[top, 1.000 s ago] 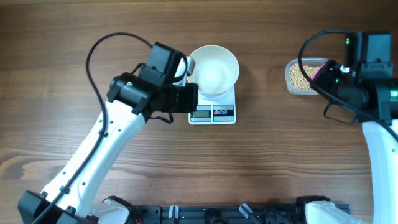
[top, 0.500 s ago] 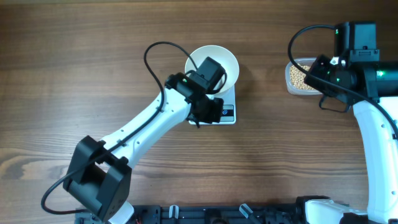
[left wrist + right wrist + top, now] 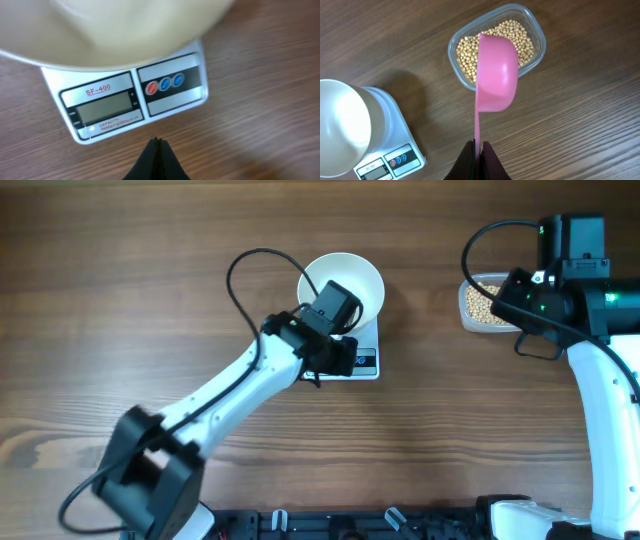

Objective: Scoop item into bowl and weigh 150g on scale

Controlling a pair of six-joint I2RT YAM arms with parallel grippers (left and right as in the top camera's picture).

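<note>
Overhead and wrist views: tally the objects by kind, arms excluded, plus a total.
white bowl: 1
scale: 1
clear container: 1
heap of beans: 1
pink scoop: 1
Total: 5

Bench (image 3: 120, 270): brown wood with a lengthwise grain pattern.
Bowl (image 3: 362, 280): plain white.
Scale (image 3: 135, 102): white body. The display (image 3: 105, 107) is grey. The dark panel (image 3: 192, 75) carries one red button (image 3: 151, 88) and two blue buttons (image 3: 165, 83). Red lettering (image 3: 98, 90) sits above the display.
Beans (image 3: 520, 40): uniform tan-yellow.
Container (image 3: 540, 37): clear.
Scoop (image 3: 496, 75): solid pink.
Left arm (image 3: 230, 385) and right arm (image 3: 610, 410): white links, black joints.
Left end effector (image 3: 156, 142) and right end effector (image 3: 478, 147): black fingers.
</note>
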